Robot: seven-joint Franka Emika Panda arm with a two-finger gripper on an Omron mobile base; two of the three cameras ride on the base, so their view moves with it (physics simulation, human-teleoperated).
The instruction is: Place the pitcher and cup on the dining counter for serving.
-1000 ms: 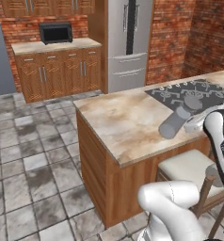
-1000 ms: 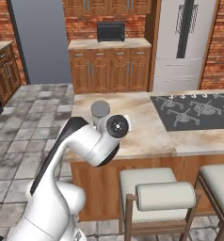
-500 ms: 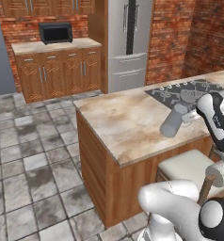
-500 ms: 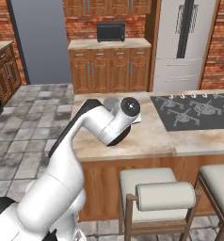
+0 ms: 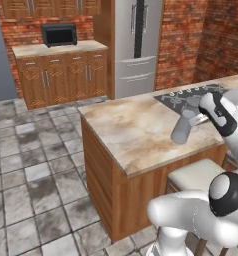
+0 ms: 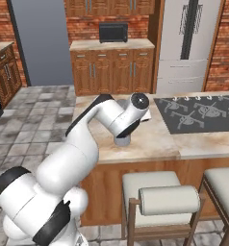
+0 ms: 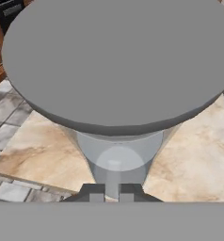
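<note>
Pitcher: your grey pitcher is held above the dining counter, right of centre in the left base view, leaning a little toward the upper right. In the right base view only its foot shows under the arm, mid-frame.
Gripper: you see the gripper at bottom centre of the hand view, fingertips drawn nearly together, clenched on the pitcher; its broad grey top fills the upper half of that view.
Near edge: in the right base view the pitcher's foot shows near the counter's front lip, with a strip of bare stone between.
Left corner: open marbled stone runs from the pitcher toward the upper left of the left base view, up to the counter's corner.
Cooktop: the black cooktop lies to the right of the pitcher in the right base view, near but apart.
Stools: two padded stools crowd the lower right of the right base view, below the counter edge.
Floor: grey tile floor lies open across the left half of the left base view.
Far wall: wood cabinets with a microwave and a steel fridge line the top.
</note>
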